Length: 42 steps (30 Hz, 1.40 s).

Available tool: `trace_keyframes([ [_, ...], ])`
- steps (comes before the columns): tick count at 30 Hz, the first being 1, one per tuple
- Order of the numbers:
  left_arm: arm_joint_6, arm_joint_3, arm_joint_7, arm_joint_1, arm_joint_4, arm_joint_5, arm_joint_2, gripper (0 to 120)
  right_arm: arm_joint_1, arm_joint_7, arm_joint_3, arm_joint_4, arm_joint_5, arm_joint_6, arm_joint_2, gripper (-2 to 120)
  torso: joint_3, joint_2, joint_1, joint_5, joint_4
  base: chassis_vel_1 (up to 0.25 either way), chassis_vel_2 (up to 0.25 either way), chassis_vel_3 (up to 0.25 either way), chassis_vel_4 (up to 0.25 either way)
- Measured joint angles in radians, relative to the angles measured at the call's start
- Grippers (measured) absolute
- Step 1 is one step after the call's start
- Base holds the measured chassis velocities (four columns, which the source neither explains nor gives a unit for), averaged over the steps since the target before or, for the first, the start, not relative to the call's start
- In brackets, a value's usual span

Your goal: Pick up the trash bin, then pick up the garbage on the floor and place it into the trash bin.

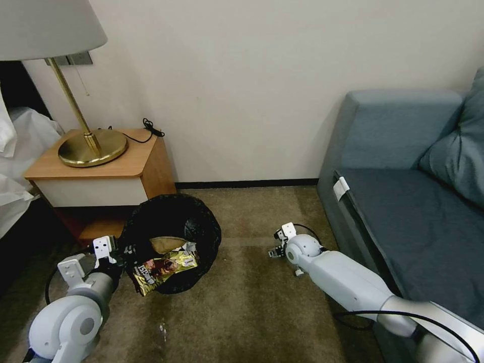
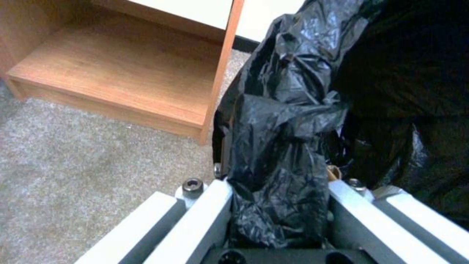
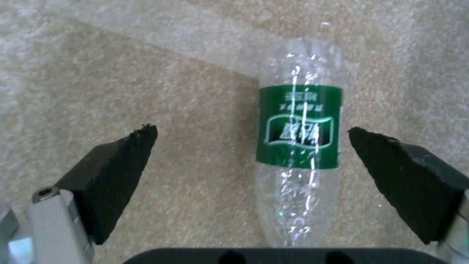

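Lying btwn open right claw [image 3: 251, 137] pads: bottle [image 3: 298, 146]

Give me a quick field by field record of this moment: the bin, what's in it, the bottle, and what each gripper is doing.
trash bin: black-lined, beside the wooden nightstand, above the carpet
left gripper: shut on the bin's bagged rim
in bin: crumpled brown paper bag; gold-and-dark snack wrapper hanging over the near rim
clear bottle: green label, lying on the carpet
right gripper: open, low over the carpet, one pad either side of the bottle, not touching it
right side: blue-grey sofa
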Motion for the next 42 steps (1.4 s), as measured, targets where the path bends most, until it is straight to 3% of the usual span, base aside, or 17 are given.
trace_keyframes([
  [42, -0.007, -0.009, 0.003, 0.025, -0.034, 0.011, -0.001, 0, 0.005, -0.109, 0.122, -0.292, -0.143, 0.077, 0.119, 99, 0.000, 0.000, 0.000, 0.0002, 0.0000, 0.000, 0.000, 0.000, 0.000],
])
